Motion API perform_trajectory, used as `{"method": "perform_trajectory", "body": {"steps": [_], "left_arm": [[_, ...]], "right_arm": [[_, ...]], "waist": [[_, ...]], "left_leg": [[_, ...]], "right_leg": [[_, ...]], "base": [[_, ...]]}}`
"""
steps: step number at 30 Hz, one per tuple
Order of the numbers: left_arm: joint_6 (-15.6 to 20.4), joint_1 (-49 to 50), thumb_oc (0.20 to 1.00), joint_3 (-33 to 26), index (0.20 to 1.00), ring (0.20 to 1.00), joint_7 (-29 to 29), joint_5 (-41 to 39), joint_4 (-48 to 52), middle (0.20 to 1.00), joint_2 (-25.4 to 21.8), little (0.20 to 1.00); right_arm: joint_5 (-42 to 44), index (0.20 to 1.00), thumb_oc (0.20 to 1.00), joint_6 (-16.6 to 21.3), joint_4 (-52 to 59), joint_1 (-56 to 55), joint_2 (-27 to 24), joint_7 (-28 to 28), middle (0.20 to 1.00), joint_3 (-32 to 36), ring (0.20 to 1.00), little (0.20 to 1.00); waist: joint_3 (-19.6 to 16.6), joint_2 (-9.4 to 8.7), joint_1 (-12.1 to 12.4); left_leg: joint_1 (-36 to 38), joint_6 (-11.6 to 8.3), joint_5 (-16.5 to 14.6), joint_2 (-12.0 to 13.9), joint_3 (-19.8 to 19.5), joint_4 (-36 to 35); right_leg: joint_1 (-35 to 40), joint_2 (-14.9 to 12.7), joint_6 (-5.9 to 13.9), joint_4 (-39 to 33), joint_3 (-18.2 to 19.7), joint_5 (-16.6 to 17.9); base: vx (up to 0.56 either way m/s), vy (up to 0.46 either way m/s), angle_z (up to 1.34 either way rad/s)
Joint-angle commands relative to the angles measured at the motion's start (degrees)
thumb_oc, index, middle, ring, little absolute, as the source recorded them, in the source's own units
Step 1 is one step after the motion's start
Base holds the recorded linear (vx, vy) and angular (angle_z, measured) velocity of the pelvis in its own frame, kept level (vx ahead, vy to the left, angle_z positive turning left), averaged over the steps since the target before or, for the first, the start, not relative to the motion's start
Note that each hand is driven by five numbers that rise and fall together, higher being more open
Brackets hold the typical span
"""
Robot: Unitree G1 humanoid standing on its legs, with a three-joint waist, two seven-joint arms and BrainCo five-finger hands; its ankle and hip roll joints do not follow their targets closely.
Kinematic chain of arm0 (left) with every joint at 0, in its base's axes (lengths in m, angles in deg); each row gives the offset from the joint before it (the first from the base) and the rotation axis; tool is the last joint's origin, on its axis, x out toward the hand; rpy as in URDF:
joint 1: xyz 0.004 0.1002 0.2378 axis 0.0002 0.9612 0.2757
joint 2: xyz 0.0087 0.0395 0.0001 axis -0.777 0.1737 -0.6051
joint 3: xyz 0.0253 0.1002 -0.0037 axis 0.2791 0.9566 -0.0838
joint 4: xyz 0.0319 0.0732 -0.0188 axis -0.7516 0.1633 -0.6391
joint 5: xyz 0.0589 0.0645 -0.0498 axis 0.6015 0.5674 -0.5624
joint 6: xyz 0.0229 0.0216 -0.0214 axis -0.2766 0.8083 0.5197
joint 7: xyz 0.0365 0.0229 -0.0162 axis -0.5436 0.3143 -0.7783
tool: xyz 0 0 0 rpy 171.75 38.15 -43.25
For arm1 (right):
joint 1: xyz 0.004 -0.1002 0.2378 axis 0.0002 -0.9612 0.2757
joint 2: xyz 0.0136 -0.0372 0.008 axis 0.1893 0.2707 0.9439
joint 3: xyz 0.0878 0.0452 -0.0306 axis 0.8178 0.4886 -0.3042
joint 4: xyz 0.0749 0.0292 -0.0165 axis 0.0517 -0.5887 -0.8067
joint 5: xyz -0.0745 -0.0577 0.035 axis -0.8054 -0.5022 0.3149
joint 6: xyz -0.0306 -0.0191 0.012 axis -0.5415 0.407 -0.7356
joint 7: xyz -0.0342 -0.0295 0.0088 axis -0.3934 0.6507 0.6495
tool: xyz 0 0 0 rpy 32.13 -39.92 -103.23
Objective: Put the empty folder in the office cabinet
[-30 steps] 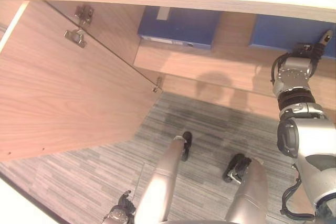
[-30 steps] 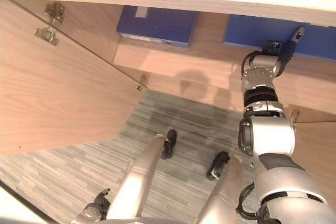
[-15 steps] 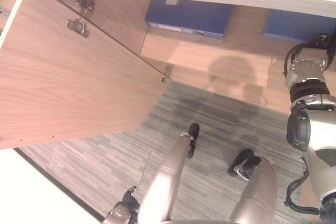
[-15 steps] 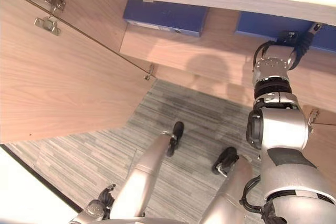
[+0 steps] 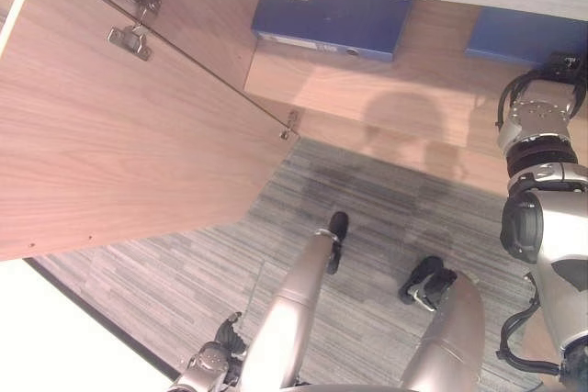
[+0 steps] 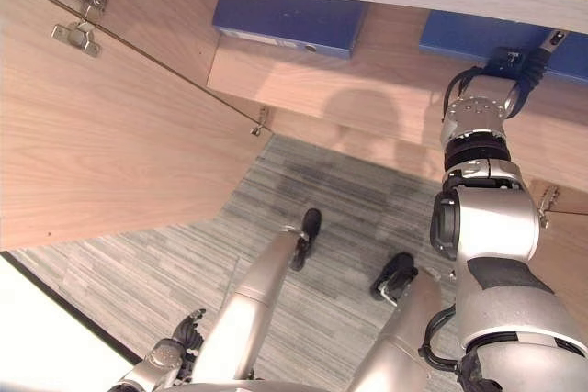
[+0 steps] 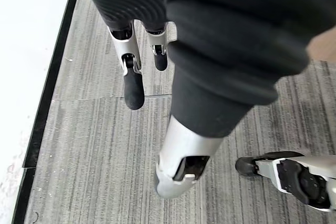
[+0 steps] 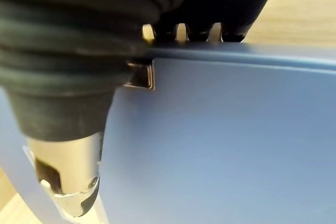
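Observation:
The blue folder [image 6: 464, 34] lies on the cabinet shelf [image 5: 395, 89] at the right. My right hand [image 6: 514, 61] reaches up to it. In the right wrist view the fingers [image 8: 199, 30] curl over the far edge of the folder [image 8: 226, 140] and the thumb [image 8: 68, 182] lies on its near face. My left hand [image 5: 216, 369] hangs low at the lower left beside my body. In its own wrist view its fingers [image 7: 134, 85] are straight above the carpet and hold nothing.
A second blue folder [image 5: 331, 20] lies further left on the same shelf. The open wooden cabinet door [image 5: 119, 153] swings out on the left, its hinges [image 5: 129, 40] showing. Grey striped carpet [image 5: 386, 218] lies below the shelf. A white surface edge [image 5: 55, 337] sits at the lower left.
The whole picture has shifted, so the camera moved. My right hand stays at the right blue folder on the shelf, and the left hand still hangs low.

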Motion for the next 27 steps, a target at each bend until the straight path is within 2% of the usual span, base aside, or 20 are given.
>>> {"method": "perform_trajectory", "body": {"steps": [1,2,5,8,11,13,16,17,18,21,27], "left_arm": [[-1.0,-1.1,1.0,1.5,1.0,1.0,-0.7,-2.0,-3.5,1.0,-3.8,1.0],[-1.0,-1.1,1.0,1.6,1.0,1.0,-1.3,-1.9,-3.2,1.0,-4.1,1.0],[-0.9,-1.1,1.0,1.5,1.0,1.0,-1.7,-1.9,-2.6,1.0,-4.5,1.0],[-0.4,-0.8,1.0,1.4,1.0,1.0,-3.6,-1.5,-0.7,1.0,-6.5,1.0],[0.0,-0.3,1.0,1.6,1.0,1.0,-5.4,-0.8,0.9,1.0,-7.9,1.0],[-0.1,0.3,1.0,2.2,1.0,1.0,-7.2,0.2,3.4,1.0,-9.5,1.0],[-0.1,0.9,1.0,2.0,1.0,1.0,-8.4,1.0,6.2,1.0,-11.0,1.0],[0.2,1.3,1.0,2.0,1.0,1.0,-9.7,1.8,9.1,1.0,-12.6,1.0],[0.1,1.4,1.0,1.9,1.0,1.0,-9.8,1.8,9.3,1.0,-12.6,1.0],[0.5,1.2,1.0,1.4,1.0,1.0,-10.6,3.8,7.1,1.0,-13.0,1.0],[1.3,-1.0,1.0,0.0,1.0,1.0,-10.1,5.9,-1.6,1.0,-11.1,1.0]], "right_arm": [[-4.6,1.0,1.0,-3.6,1.2,1.0,-2.7,2.7,1.0,-3.9,1.0,1.0],[-6.9,1.0,1.0,-6.0,0.0,0.8,-2.7,3.2,1.0,-5.6,1.0,1.0],[-8.4,1.0,1.0,-8.2,-1.6,0.8,-2.9,3.6,1.0,-7.0,1.0,1.0],[-23.4,1.0,1.0,-19.5,-7.6,1.7,-5.2,5.6,1.0,-16.9,1.0,1.0],[-36.7,1.0,1.0,-25.8,-9.9,3.2,-6.8,10.1,1.0,-24.9,1.0,1.0],[-43.9,1.0,1.0,-28.5,-10.1,3.8,-7.9,13.9,1.0,-29.8,1.0,1.0],[-48.6,1.0,1.0,-29.8,-9.4,3.6,-8.6,17.1,1.0,-33.3,1.0,1.0],[-53.8,1.0,1.0,-30.6,-9.1,3.7,-9.3,19.5,1.0,-37.1,1.0,1.0],[-53.9,1.0,1.0,-30.6,-9.2,3.8,-9.3,19.6,1.0,-37.1,1.0,1.0],[-60.0,1.0,1.0,-30.8,-7.9,3.5,-9.9,22.4,1.0,-41.3,1.0,1.0],[-62.7,1.0,1.0,-29.6,-3.1,3.7,-9.6,25.3,1.0,-46.5,1.0,1.0]], "waist": [[1.0,0.19,0.2],[1.3,-0.09,0.1],[1.6,-0.11,0.1],[2.5,-0.52,0.1],[3.2,-0.7,-0.3],[3.7,-0.88,-0.6],[4.1,-1.04,-0.8],[4.4,-1.32,-1.0],[4.4,-1.23,-1.0],[5.0,-1.73,-1.5],[6.4,-2.14,-2.2]], "left_leg": [[2.9,2.6,-0.5,2.4,2.1,-4.7],[3.4,2.46,-0.1,2.7,2.2,-5.8],[4.1,2.28,0.5,3.0,2.2,-7.2],[5.6,1.69,1.9,3.7,2.3,-10.7],[6.8,1.38,3.8,4.3,2.5,-14.0],[8.2,0.98,5.4,4.8,2.4,-17.6],[9.3,0.56,6.8,5.1,2.4,-20.2],[10.4,0.05,8.1,5.5,2.5,-22.5],[10.6,0.03,8.3,5.5,2.5,-22.8],[12.3,-0.78,9.9,6.2,2.5,-25.7],[14.1,-1.74,11.6,7.1,2.9,-28.5]], "right_leg": [[7.7,1.0,1.44,-9.4,2.0,4.0],[8.0,1.2,1.74,-10.5,1.7,4.6],[8.7,1.4,2.04,-11.9,1.2,5.5],[9.8,2.1,2.9,-15.1,-0.2,7.4],[10.6,2.7,3.52,-18.1,-1.5,9.8],[11.8,3.4,4.33,-21.4,-2.6,11.5],[13.1,3.7,4.61,-24.0,-3.5,12.6],[14.1,4.0,4.91,-26.5,-4.1,13.6],[14.3,4.1,4.9,-26.7,-4.2,13.7],[15.9,4.7,5.21,-29.7,-5.0,14.9],[17.3,5.8,5.41,-32.7,-5.4,16.6]], "base": [[-0.03,-0.005,-0.04],[-0.02,-0.004,-0.05],[-0.03,-0.004,-0.11],[-0.04,-0.009,-0.15],[-0.06,-0.001,-0.04],[-0.04,-0.025,-0.12],[-0.03,-0.028,-0.05],[-0.03,-0.036,0.0],[-0.03,-0.035,0.03],[-0.02,-0.027,-0.02],[-0.03,-0.028,-0.07]]}}
